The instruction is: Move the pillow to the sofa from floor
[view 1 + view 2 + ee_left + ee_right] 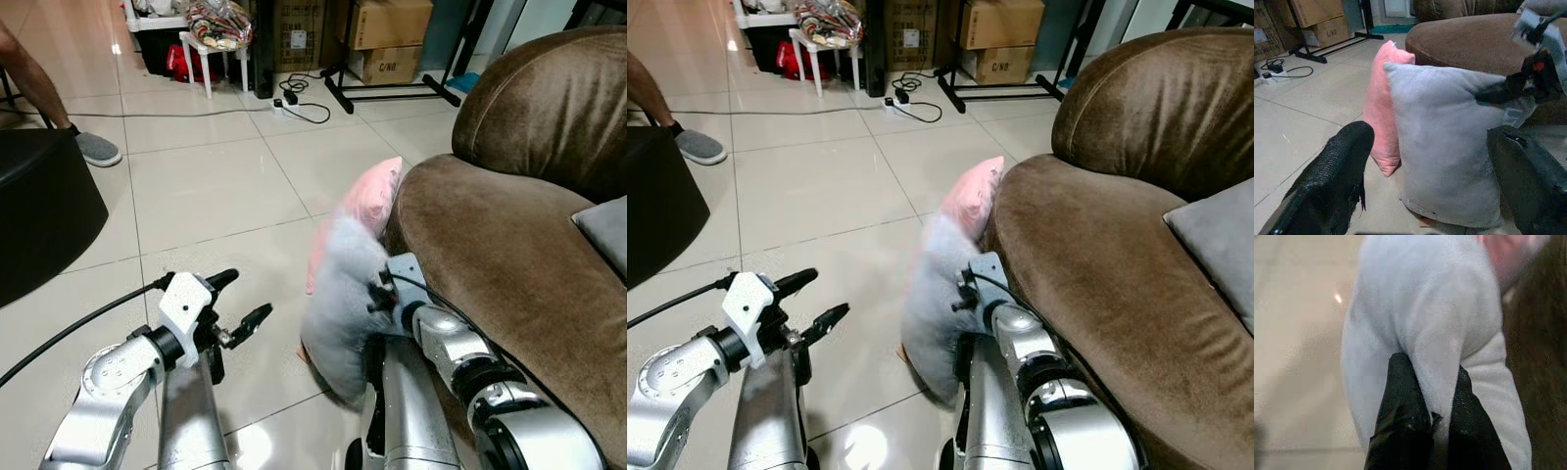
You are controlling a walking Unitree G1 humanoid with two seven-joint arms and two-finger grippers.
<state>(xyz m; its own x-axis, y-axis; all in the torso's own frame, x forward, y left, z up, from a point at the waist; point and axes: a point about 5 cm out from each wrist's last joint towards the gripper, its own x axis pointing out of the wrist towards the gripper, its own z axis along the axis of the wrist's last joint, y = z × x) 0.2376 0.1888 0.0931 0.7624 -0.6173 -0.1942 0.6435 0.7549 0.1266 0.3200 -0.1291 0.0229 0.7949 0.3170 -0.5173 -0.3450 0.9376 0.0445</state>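
Observation:
A grey pillow (338, 304) stands upright against the front of the brown sofa (490, 245), its lower edge at or just above the floor; it is blurred. My right gripper (1432, 367) is shut on a fold of this grey pillow (1420, 308) on the sofa side. A pink pillow (367, 201) leans on the sofa right behind it. My left gripper (247, 296) is open above the tiles, a short way to the left of the pillows and apart from them. In the left wrist view the grey pillow (1449, 142) and pink pillow (1383, 107) lie ahead of its spread fingers (1337, 176).
A grey cushion (602, 230) lies on the sofa seat at the right. A black ottoman (39, 206) stands at the left, with a person's leg and grey shoe (96, 149) behind it. Boxes (387, 39), a white stool (211, 49) and a power strip (284, 98) line the far wall.

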